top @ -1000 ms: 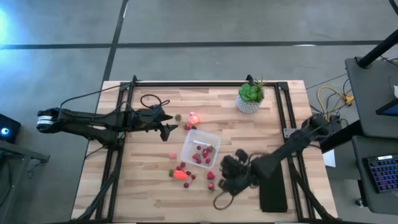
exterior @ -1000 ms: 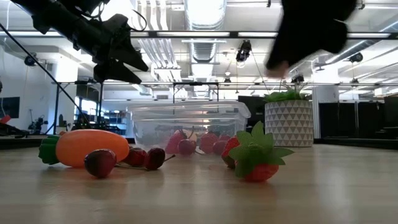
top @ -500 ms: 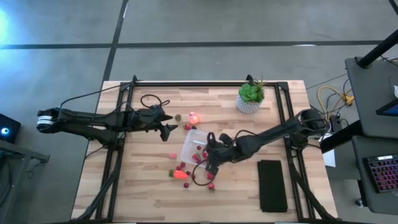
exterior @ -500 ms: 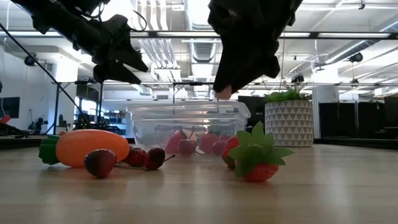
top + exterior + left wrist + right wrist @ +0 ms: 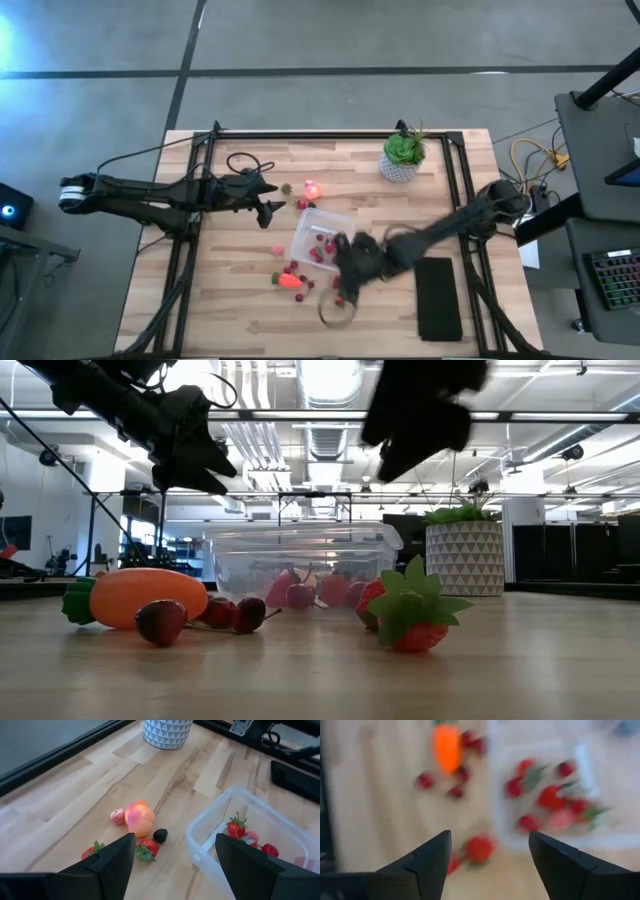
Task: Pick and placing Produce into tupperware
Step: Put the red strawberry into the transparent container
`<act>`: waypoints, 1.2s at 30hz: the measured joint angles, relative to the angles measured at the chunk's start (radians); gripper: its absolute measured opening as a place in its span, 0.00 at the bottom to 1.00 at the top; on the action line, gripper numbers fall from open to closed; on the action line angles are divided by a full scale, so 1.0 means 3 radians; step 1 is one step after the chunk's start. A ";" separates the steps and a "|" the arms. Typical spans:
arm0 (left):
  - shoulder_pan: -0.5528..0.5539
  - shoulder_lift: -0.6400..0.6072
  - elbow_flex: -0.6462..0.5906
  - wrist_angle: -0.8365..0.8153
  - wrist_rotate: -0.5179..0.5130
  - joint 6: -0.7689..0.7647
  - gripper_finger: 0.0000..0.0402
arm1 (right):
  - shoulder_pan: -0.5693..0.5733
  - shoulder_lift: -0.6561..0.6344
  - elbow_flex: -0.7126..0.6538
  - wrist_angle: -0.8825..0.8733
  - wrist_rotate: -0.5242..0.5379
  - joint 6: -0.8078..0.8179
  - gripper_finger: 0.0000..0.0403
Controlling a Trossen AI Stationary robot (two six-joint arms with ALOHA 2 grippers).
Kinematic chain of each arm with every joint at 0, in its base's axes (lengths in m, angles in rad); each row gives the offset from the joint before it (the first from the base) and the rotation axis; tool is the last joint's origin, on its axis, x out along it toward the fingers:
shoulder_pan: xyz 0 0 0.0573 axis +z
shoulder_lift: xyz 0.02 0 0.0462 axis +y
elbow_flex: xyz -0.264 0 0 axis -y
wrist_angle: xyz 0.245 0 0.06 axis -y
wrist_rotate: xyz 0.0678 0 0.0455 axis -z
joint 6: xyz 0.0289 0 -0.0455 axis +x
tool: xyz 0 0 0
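1. A pale wooden bench [image 5: 230, 300] stands on a grey floor; the low view looks past it into an open hall with ceiling lights.
2. The right claw [image 5: 487, 870] hangs above the bench beside the tupperware [image 5: 322, 240], its fingers spread apart with nothing between them.
3. Just ahead of that claw a red strawberry [image 5: 480, 847] lies on the wood, outside the box; further out sit more small red pieces and the orange carrot [image 5: 446, 747].
4. Beside the claw, the tupperware already holds several red pieces. A black slab [image 5: 438, 298] lies on its other side.
5. The left claw [image 5: 172, 870] waits well apart, on the far side of the box, also spread and empty. Ahead of it lie the pink-orange fruit [image 5: 139, 818], a dark berry [image 5: 160, 835] and two strawberries; the potted plant [image 5: 403, 156] stands beyond.
6. Risks, as I judge them: the pieces are tiny and round, so closing slightly off-centre could flick one away. The light box could slide if a finger or the arm knocks its wall, and neighbouring pieces could be pinched together.
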 joint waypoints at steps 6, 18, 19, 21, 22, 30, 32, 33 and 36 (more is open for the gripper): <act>0.0000 0.0001 0.0000 -0.0001 0.0022 0.0361 0.65 | 0.0402 0.0207 -0.0019 -0.0162 0.0145 0.1220 0.61; 0.0001 0.0001 0.0000 -0.0001 0.0024 0.0932 0.65 | 0.0397 0.1104 0.0777 -0.0268 0.0283 0.2118 0.61; 0.0001 0.0000 0.0000 0.0005 0.0024 0.0933 0.65 | 0.0401 0.1152 0.0848 -0.0377 0.0327 0.2194 0.61; 0.0001 0.0001 0.0000 -0.0004 0.0024 0.0937 0.65 | 0.0405 0.1209 0.0981 -0.0594 0.0421 0.2335 0.61; 0.0001 0.0000 0.0000 0.0001 0.0024 0.0938 0.65 | 0.0410 0.1220 0.1029 -0.0703 0.0472 0.2391 0.61; 0.0000 0.0000 0.0000 0.0012 0.0025 0.1152 0.65 | 0.0400 0.1219 0.1141 -0.1027 0.0587 0.2431 0.61; 0.0001 0.0000 0.0000 0.0008 0.0020 0.1250 0.65 | 0.0394 0.1218 0.1114 -0.0982 0.0545 0.2445 0.61; 0.0001 0.0000 0.0000 0.0011 0.0019 0.1268 0.65 | 0.0394 0.1222 0.1101 -0.0983 0.0507 0.2477 0.61; 0.0001 0.0000 0.0000 0.0013 0.0018 0.1268 0.65 | 0.0384 0.1223 0.1059 -0.0990 0.0430 0.2547 0.61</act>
